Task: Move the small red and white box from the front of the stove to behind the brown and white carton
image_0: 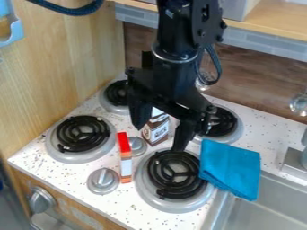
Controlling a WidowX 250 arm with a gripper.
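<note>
Near the center of the frame, my gripper hangs over the stove from the arm, which enters at the top edge. I see its two fingers spread well apart, with nothing clamped between them. Against that gap shows a brown-and-white carton, standing on the speckled stovetop; I can't tell whether either finger touches it. Just left of the carton, and lower, is a narrow orange box with a red top, between two silver knobs. The right fingertip appears at the upper edge of the lower-middle burner. Three more coil burners sit at left, upper left and right of center. Toward the lower right, I have a blue cloth beside that lower burner, reaching over the edge of the metal sink.
</note>
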